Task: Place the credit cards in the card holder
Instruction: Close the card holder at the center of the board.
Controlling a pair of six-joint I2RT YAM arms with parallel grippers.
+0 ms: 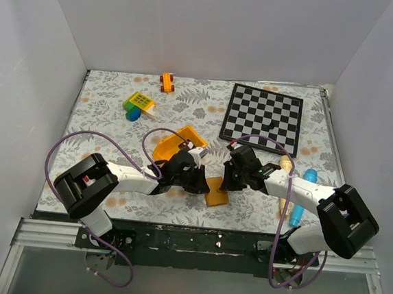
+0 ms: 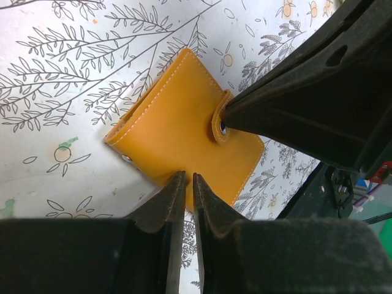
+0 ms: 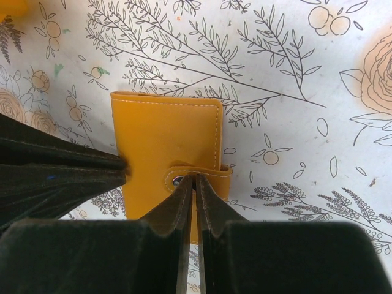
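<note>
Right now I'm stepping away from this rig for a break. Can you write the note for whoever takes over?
Left gripper: nearly shut, tips at one edge of the card holder; can't tell if it is pinching it.
Right gripper: nearly shut, tips on the snap tab; grip also unclear.
Card holder: closed, flat on the table between both grippers.
Credit cards: not visible in any view.
Done: unclear; no card is seen going in.
Left: probably open the holder, find the cards, insert them.
</note>
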